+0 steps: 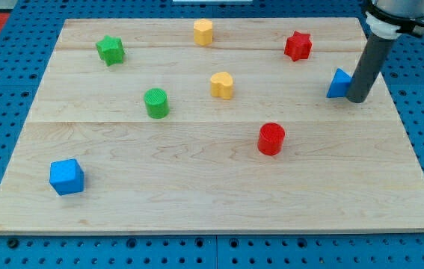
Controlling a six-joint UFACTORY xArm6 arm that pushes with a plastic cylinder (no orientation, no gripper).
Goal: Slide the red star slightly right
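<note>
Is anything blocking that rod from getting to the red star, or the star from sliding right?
No. My tip sits beside the blue block, below-right of the red star. Bare board lies between them and to the star's right.

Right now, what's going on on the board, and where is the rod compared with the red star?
One arm with a straight rod is working a wooden board of coloured blocks. My tip sits at the view's right edge, right beside the blue triangular block. The red star lies toward the view's top, up and left of my tip, apart from it. To slide the star right, my tip would likely first need to get round to its left side.
</note>
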